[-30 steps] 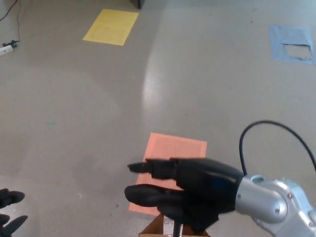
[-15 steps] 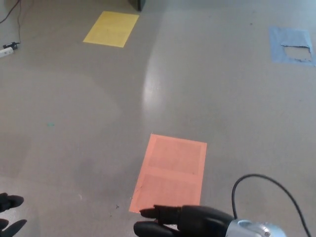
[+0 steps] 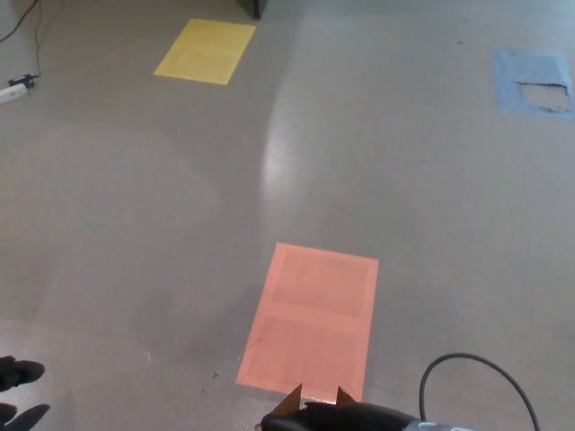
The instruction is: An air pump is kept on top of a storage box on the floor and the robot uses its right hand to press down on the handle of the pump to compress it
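From my remote seat I see mostly the grey floor (image 3: 135, 224), which fills nearly the whole frame. On it lies an orange patch (image 3: 313, 314) in the lower middle, a yellow patch (image 3: 205, 50) in the upper left, and a torn blue patch (image 3: 534, 79) in the upper right. A black cable (image 3: 476, 373) loops up at the lower right.

At the very bottom edge, just right of centre, I see only the top of the right hand (image 3: 346, 417). Two small brown corners of the storage box (image 3: 294, 400) stick up beside it. The hand is cut off by the frame, so I cannot tell if its fingers are clenched on something or loose. The pump and its handle are not visible at all; I judge they sit below the frame edge, under the right hand, with the pump axis standing upright.

The left hand (image 3: 20, 391) shows only as dark fingertips in the lower left corner, far from the box; I cannot tell its state either. The right hand is clearly the nearer one, and the press would go straight down, out of my view.
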Motion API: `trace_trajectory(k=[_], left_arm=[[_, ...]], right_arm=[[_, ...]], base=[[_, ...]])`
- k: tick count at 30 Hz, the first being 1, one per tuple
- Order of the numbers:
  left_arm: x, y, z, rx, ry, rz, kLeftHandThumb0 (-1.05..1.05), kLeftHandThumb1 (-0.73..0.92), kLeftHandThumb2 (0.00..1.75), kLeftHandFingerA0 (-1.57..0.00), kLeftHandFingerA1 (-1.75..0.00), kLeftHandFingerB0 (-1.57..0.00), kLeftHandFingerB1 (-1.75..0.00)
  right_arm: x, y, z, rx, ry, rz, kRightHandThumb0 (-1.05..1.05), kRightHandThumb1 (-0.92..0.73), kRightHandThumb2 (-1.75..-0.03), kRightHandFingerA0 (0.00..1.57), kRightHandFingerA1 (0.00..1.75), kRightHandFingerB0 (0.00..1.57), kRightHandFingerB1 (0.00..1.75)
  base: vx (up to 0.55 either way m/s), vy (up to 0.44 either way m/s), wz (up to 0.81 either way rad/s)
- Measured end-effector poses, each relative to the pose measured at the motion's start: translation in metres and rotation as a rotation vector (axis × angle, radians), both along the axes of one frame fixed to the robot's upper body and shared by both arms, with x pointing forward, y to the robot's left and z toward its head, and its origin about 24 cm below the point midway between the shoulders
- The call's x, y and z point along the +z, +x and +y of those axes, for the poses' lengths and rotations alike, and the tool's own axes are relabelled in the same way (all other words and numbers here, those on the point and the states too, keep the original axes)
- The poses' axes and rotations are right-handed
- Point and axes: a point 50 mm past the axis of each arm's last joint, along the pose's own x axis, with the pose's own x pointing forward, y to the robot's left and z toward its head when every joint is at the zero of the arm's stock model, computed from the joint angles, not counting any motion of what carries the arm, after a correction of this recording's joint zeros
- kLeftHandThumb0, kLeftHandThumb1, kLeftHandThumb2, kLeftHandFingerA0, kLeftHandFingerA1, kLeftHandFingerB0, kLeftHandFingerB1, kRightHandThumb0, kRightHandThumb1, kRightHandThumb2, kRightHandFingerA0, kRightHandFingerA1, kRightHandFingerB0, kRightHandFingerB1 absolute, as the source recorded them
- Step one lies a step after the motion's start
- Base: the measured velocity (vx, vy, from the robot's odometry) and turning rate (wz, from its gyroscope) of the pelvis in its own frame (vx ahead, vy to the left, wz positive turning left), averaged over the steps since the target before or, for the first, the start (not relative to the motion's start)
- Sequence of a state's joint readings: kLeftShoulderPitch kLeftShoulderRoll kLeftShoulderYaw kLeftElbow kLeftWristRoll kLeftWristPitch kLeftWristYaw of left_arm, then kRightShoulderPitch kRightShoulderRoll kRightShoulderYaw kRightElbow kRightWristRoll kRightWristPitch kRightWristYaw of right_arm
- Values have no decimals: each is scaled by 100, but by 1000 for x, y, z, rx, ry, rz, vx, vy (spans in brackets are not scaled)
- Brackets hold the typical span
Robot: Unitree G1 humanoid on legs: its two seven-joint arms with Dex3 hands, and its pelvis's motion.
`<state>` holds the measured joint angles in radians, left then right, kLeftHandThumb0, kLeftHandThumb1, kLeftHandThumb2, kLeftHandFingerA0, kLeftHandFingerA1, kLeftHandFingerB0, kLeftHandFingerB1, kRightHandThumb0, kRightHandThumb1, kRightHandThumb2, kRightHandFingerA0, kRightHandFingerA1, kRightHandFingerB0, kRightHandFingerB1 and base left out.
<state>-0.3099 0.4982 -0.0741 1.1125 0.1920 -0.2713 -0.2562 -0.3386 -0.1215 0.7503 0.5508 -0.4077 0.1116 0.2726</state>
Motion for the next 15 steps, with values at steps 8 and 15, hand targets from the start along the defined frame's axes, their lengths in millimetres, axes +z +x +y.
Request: trace_trajectory(k=[8,15], left_arm=[[-2,-2,1,4,-2,5,-50,81,64,-30,-35,-23,-31],[-2,-3,1,5,-3,5,-52,80,64,-30,-34,-24,-30]], right_arm=[[-22,4,1,-70,-61,67,-73,-86,-67,13,27,10,23],[-35,5,3,-120,-123,101,-74,-84,-67,12,26,10,24]], base=[[0,0,0],[0,0,0]])
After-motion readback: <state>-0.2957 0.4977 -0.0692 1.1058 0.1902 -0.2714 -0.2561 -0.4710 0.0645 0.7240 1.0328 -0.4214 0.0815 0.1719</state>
